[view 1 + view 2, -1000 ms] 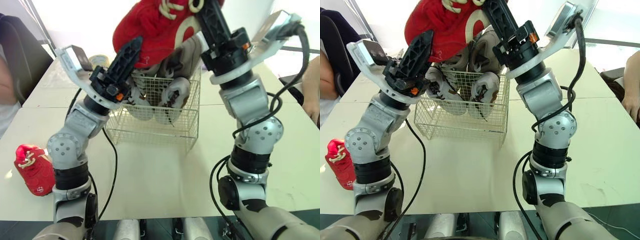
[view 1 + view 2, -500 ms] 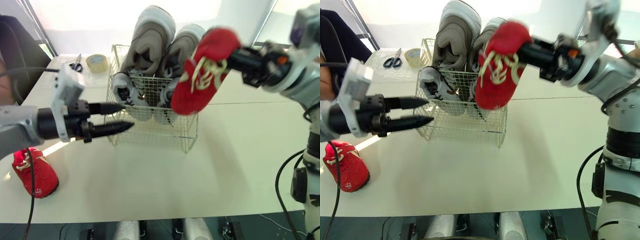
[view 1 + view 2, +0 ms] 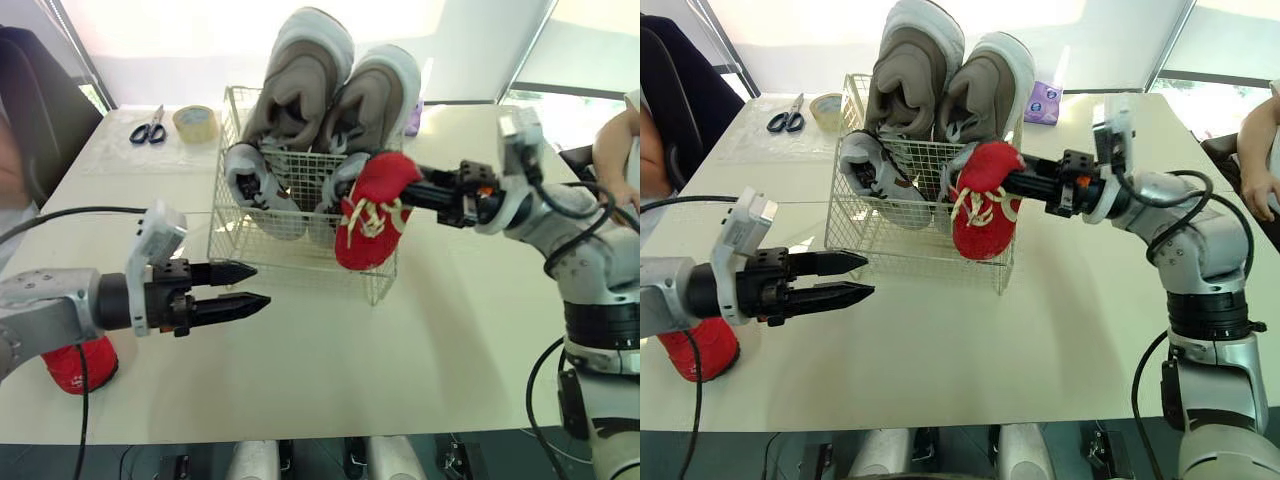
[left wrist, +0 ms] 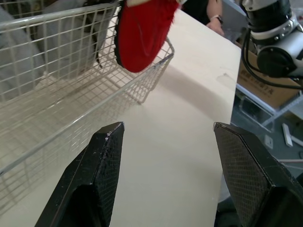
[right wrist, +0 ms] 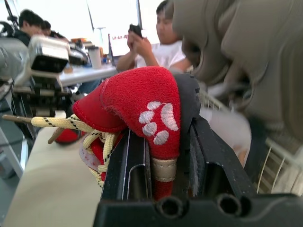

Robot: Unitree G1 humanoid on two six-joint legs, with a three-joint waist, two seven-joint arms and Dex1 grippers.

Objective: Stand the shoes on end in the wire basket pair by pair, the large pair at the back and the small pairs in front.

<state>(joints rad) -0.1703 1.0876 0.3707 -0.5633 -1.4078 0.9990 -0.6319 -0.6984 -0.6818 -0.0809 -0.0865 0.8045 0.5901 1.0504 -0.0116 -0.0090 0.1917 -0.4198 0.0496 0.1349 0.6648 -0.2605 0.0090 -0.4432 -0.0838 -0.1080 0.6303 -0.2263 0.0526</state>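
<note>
At the table's far left, a small red fabric shoe (image 3: 75, 363) lies beside the left arm (image 3: 50, 305), whose left gripper (image 3: 262, 285), 2 fingers apart and empty, points toward the white wire basket (image 3: 290, 262) holding 2 large taupe trainers (image 3: 305, 75) at the back and 2 small grey-and-white shoes (image 3: 250, 185) in front. Rightward, the right gripper (image 3: 425, 192) clamps the heel of a matching red lace-up shoe (image 3: 370, 215) hanging toe-down, long axis near upright, at the basket's front right corner; whether its toe is inside the wire I cannot tell
</note>
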